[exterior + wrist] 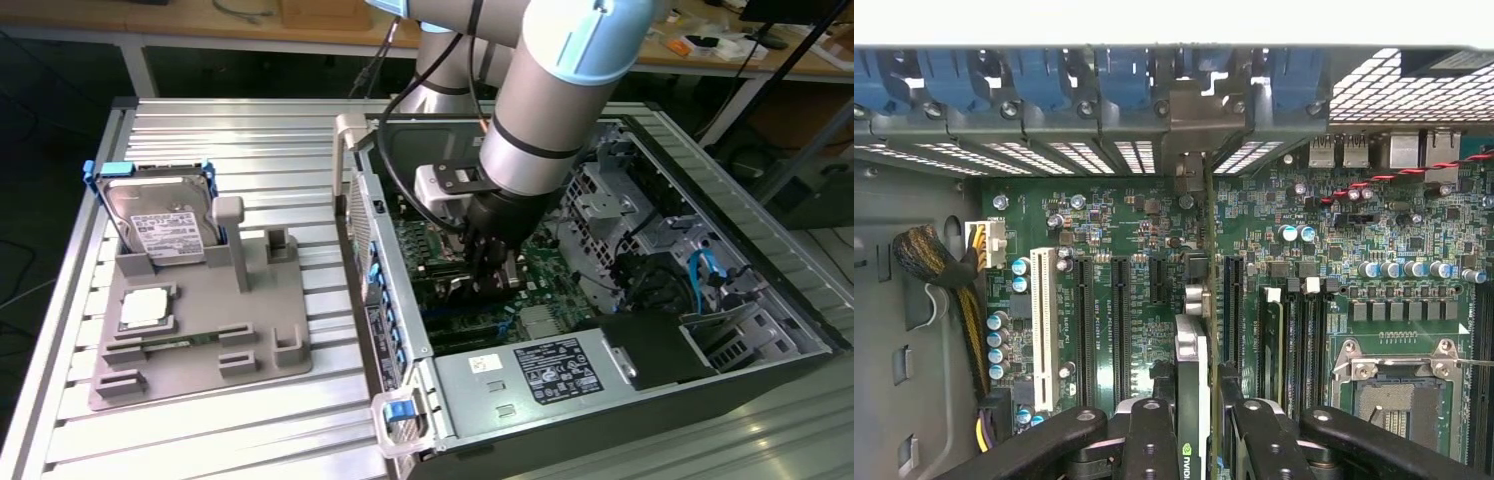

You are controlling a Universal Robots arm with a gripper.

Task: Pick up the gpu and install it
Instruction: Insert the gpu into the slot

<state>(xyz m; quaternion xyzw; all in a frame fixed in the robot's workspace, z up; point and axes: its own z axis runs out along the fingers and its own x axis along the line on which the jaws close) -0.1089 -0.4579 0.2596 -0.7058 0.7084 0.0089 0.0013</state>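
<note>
The ribbed bench (240,130) carries an open computer case (761,260), and the arm (561,90) reaches down into it. Over the green motherboard (1334,230), the end effector (1196,378) pinches the gpu (1190,345) edge-on among the expansion slots, its far end at the rear slot covers (1104,155).

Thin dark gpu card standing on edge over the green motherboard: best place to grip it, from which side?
Top edge, from above: the thin dark gpu card stands on edge, so the claw pinches its two flat faces, as now.
</note>
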